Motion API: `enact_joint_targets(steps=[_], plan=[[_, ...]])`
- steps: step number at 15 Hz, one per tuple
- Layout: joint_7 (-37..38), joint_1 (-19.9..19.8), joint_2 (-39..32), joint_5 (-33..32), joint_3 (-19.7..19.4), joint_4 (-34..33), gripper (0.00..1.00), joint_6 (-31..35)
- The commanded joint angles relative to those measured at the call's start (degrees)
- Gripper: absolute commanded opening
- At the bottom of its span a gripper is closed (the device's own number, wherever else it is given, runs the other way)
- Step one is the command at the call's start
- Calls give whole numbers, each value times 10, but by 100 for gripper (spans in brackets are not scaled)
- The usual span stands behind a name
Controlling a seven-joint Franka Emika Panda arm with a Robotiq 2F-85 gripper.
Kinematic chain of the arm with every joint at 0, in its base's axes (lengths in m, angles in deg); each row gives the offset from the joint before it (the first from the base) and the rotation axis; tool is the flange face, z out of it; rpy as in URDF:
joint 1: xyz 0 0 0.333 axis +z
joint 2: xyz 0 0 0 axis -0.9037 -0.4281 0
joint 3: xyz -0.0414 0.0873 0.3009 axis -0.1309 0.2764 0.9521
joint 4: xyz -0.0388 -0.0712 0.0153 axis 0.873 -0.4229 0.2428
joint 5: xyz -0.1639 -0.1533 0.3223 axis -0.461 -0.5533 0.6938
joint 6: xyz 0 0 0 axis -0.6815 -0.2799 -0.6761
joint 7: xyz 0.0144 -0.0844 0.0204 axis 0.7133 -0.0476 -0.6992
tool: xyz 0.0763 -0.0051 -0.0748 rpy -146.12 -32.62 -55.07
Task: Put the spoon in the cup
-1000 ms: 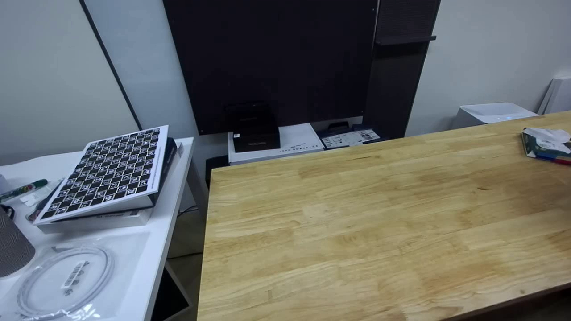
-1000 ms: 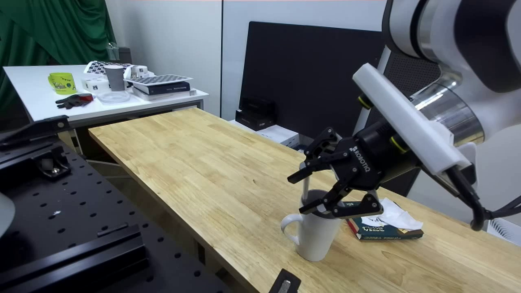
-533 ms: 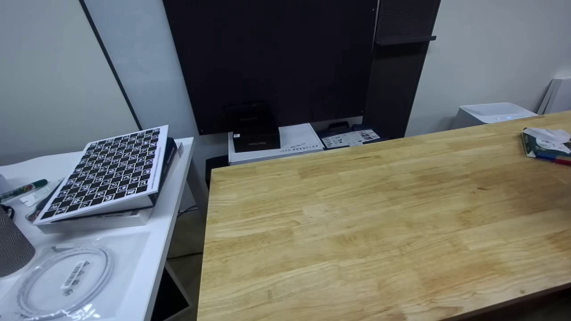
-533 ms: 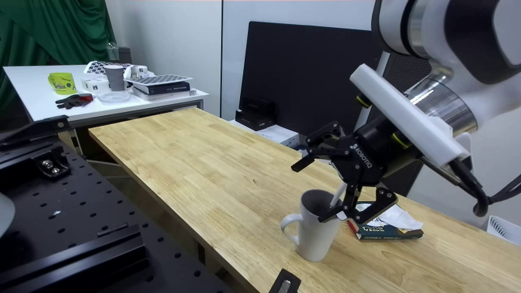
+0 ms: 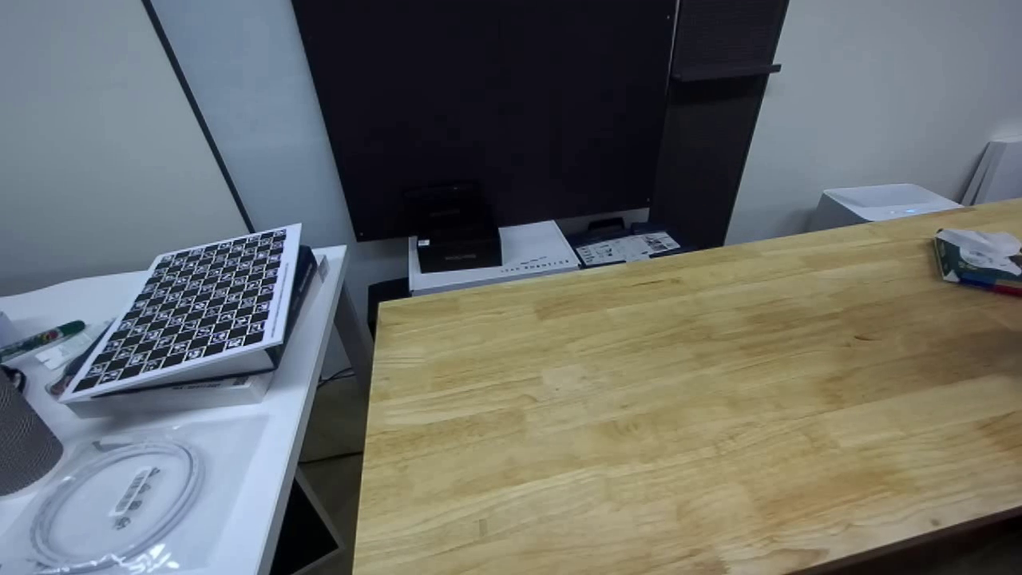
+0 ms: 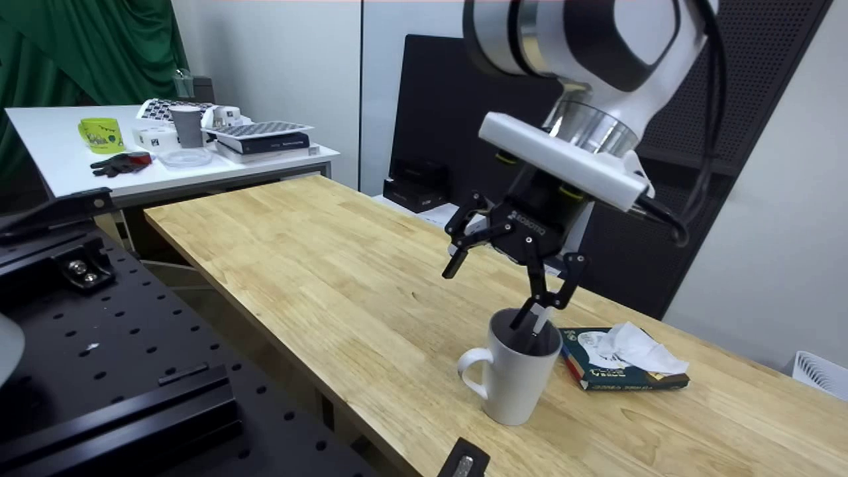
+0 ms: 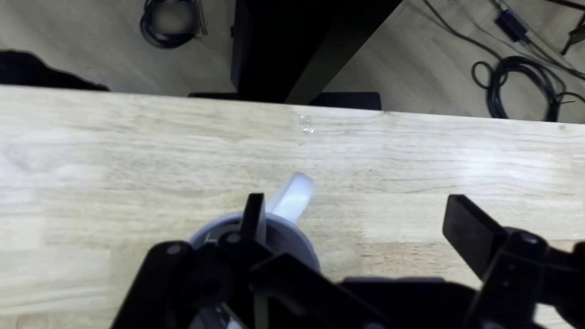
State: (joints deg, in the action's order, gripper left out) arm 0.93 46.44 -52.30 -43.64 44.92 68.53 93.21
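A white cup [image 6: 517, 391] with a grey inside stands upright on the wooden table, its handle to the left in an exterior view. The spoon [image 6: 542, 320] is inside it, its pale handle leaning on the far right of the rim and its lower part hidden by the cup. Above the cup my gripper [image 6: 485, 293] is open, nothing between its fingers. One fingertip hangs over the cup mouth, beside the spoon; whether they touch I cannot tell. In the wrist view the gripper [image 7: 356, 201] spreads wide, its left finger across the cup rim [image 7: 304, 242]. There the spoon is not clearly visible.
To the right of the cup lies a green box [image 6: 623, 384] with white tissue [image 6: 642, 351] on top. A black perforated bench [image 6: 199, 397] runs along the near side of the table. In the wrist view the table edge [image 7: 228, 100] passes beyond the cup handle.
The jaws have opened wider and let go of the spoon, which has tipped from upright to leaning right in the cup. The gripper has shifted left and turned more downward.
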Motion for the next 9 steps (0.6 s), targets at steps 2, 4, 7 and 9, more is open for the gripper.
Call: enact_joint_targets(steps=[2, 4, 7, 9], plan=[[62, 49, 76, -27, 26, 129, 100, 201], [85, 66, 86, -25, 42, 166, 100, 300], [129, 99, 82, -31, 61, 208, 100, 445], [166, 138, 72, -43, 53, 226, 100, 512]])
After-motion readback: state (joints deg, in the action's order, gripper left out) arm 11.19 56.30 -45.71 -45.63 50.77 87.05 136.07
